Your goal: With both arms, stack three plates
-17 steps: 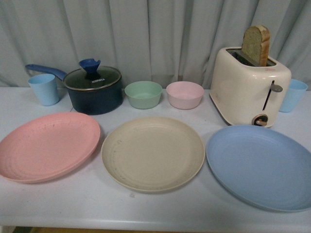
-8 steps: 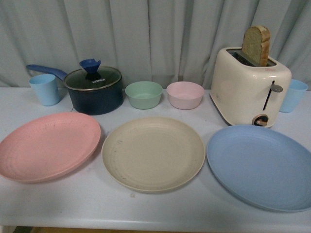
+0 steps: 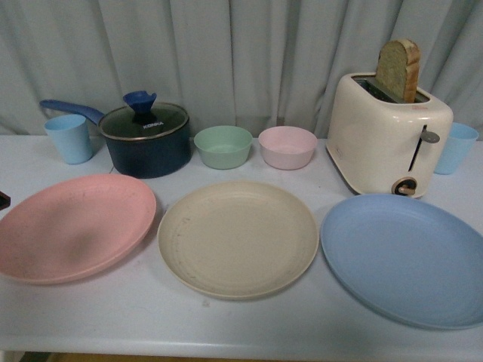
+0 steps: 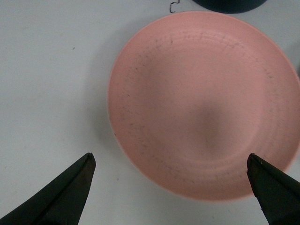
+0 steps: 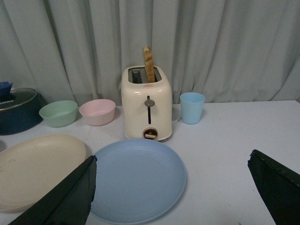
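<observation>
On the table [image 3: 151, 324] nothing is stacked yet: pink plate [image 3: 75, 226] at 9 o'clock, blue plate [image 3: 404, 256] at 3 o'clock of your cream plate [image 3: 238, 237], left gripper [image 4: 169, 157] and right gripper [image 5: 172, 157] both gaping empty.

Bare table [image 3: 151, 317] before the plates [image 3: 238, 237], narrow gaps between them — pot [image 3: 147, 139], bowls [image 3: 223, 147], toaster [image 3: 385, 136] crowding behind

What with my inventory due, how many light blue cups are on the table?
2. One cup stands at the far left beside the pot; the other is at the far right, partly behind the toaster. Others could be hidden behind those.
</observation>
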You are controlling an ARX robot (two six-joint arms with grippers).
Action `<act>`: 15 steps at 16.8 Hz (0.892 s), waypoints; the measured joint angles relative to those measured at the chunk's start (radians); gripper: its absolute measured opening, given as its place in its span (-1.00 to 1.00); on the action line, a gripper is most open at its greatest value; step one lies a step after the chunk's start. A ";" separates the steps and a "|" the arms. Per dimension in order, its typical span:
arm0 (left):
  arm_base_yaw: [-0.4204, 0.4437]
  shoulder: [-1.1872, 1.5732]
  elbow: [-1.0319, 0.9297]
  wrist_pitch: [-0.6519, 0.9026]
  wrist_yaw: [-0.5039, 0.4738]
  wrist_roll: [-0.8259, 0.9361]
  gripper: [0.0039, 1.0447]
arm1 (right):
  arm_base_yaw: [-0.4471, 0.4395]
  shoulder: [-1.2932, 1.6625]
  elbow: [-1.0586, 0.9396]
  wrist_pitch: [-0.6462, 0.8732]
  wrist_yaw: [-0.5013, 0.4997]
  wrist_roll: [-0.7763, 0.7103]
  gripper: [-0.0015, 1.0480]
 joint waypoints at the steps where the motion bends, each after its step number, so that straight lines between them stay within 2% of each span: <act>1: 0.026 0.093 0.073 -0.013 0.026 0.008 0.88 | 0.000 0.000 0.000 0.000 0.000 0.000 0.87; 7: 0.091 0.430 0.398 -0.091 0.075 0.026 0.88 | 0.000 0.000 0.000 0.000 0.000 0.000 0.87; 11: 0.092 0.565 0.497 -0.115 0.109 0.018 0.88 | 0.000 0.000 0.000 0.000 0.000 0.000 0.87; 15: 0.102 0.600 0.510 -0.087 0.088 0.015 0.03 | 0.000 0.000 0.000 0.000 0.000 0.000 0.87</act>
